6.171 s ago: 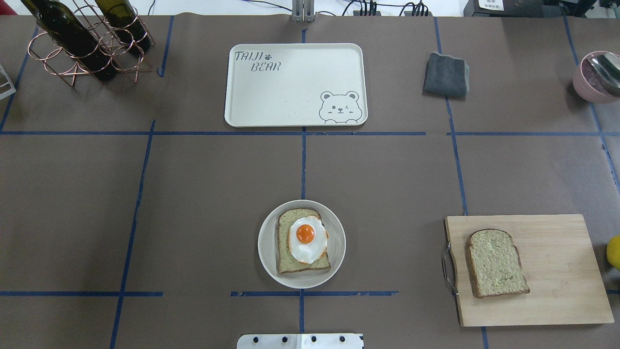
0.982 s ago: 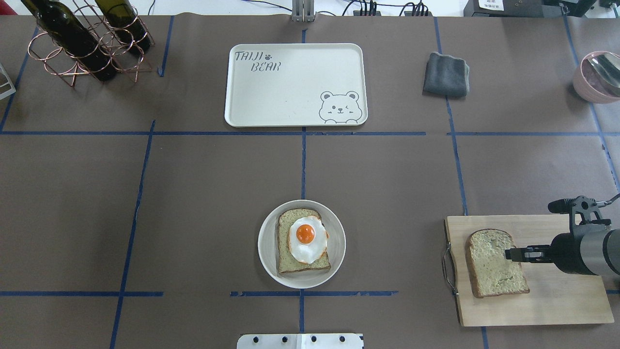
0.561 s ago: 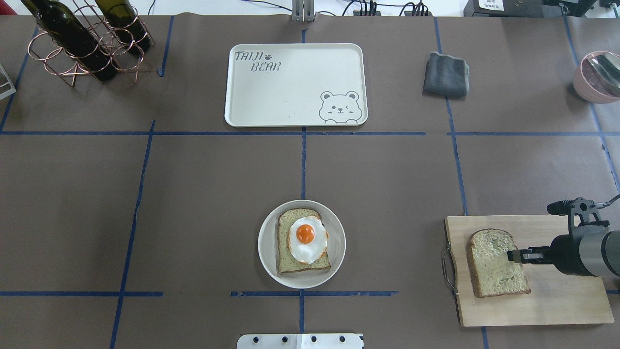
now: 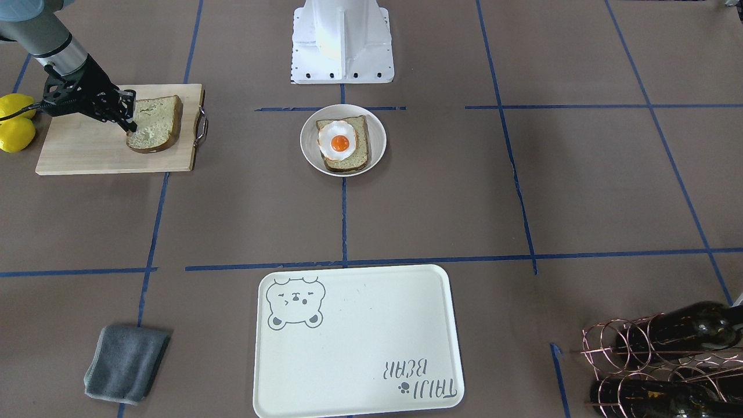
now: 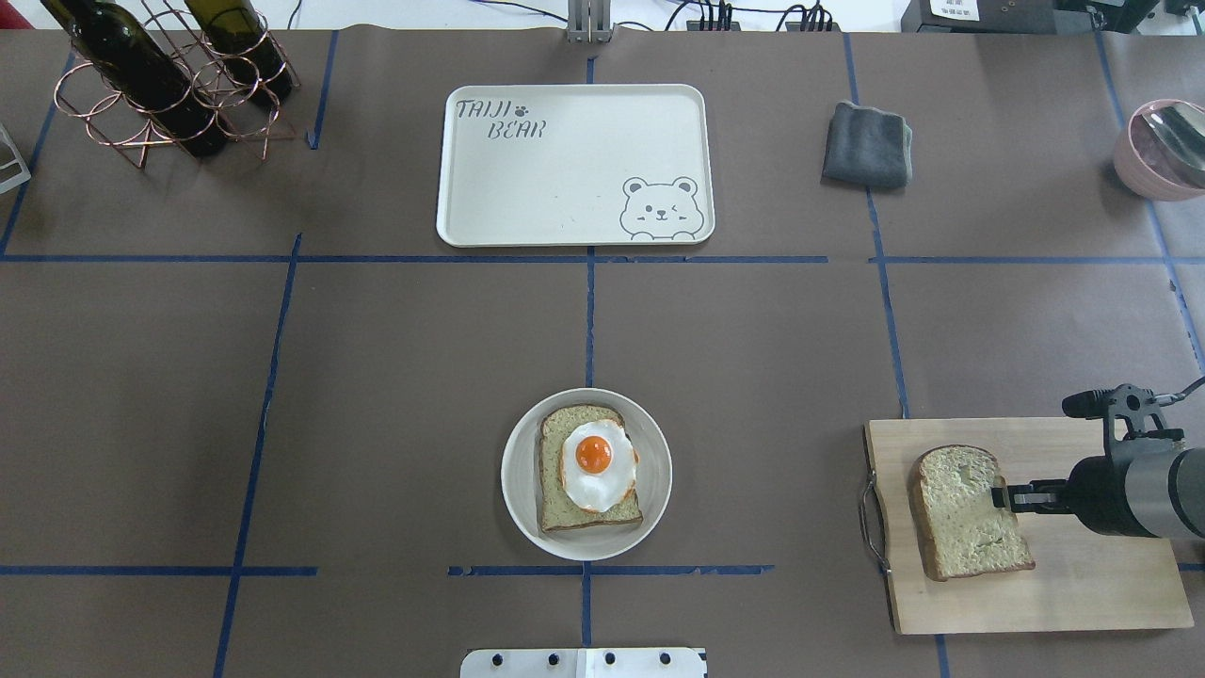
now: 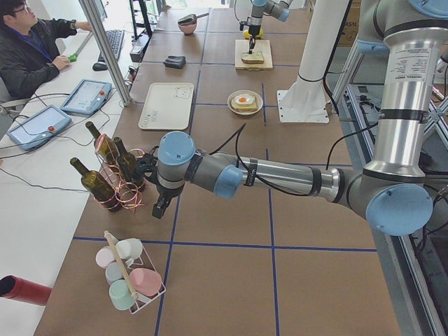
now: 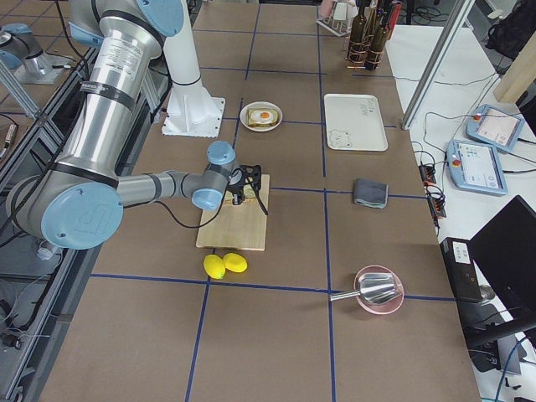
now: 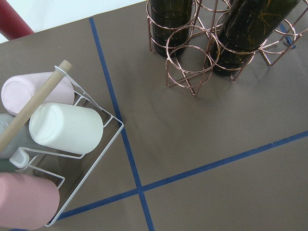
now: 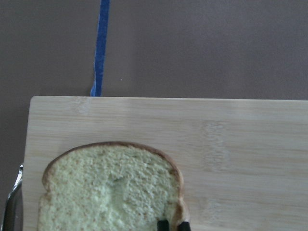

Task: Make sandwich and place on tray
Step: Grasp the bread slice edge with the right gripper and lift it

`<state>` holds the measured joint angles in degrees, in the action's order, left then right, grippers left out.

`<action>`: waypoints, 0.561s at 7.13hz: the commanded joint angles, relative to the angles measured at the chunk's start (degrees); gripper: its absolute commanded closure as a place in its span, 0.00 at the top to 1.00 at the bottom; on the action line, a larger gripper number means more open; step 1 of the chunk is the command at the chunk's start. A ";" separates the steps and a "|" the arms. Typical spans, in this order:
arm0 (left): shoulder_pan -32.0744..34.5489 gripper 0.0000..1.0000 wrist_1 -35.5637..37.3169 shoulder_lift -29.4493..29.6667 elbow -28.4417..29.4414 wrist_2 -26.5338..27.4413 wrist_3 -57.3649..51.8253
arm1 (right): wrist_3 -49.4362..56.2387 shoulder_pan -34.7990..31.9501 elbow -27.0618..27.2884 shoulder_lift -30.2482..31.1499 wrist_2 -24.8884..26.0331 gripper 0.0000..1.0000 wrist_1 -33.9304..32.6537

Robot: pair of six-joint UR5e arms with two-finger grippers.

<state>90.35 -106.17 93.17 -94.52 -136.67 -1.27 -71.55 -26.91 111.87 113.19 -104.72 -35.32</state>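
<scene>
One bread slice (image 5: 960, 518) lies on the wooden cutting board (image 5: 1083, 584) at the near right. My right gripper (image 5: 998, 492) is shut on its right crust edge, and in the right wrist view the fingertips (image 9: 163, 225) straddle that crust. The other slice (image 5: 555, 508) lies on the round white plate (image 5: 518, 490) with the fried egg (image 5: 596, 463) on top. The cream bear tray (image 5: 546, 188) sits bare at the far middle. My left gripper (image 6: 162, 206) shows only in the exterior left view, beside the wine rack; it is open.
A copper wine rack with bottles (image 5: 169, 85) stands far left, and a wire cup rack (image 8: 48, 144) is near it. A grey cloth (image 5: 866, 143) lies right of the tray. A pink bowl (image 5: 1153, 151) is far right. Two lemons (image 4: 14, 125) sit beside the board.
The right arm came in over the cutting board. In the last second its fingers drew back slightly to the right on the slice's edge, and the slice shifted a little right with them.
</scene>
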 commanded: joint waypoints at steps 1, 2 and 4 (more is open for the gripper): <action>0.00 1.00 0.00 -0.01 0.03 0.00 -0.05 | 0.00 -0.16 1.23 -0.16 -0.57 0.00 0.07; 0.00 1.00 0.00 -0.01 0.03 0.00 -0.05 | 0.00 -0.16 2.55 -0.25 -0.74 0.00 0.07; 0.00 1.00 0.00 -0.01 0.03 0.00 -0.05 | -0.17 -0.16 5.10 -1.04 -1.71 0.00 0.07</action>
<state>90.35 -106.17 93.16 -94.49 -136.67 -1.32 -71.62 -27.06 115.33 112.62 -105.80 -35.24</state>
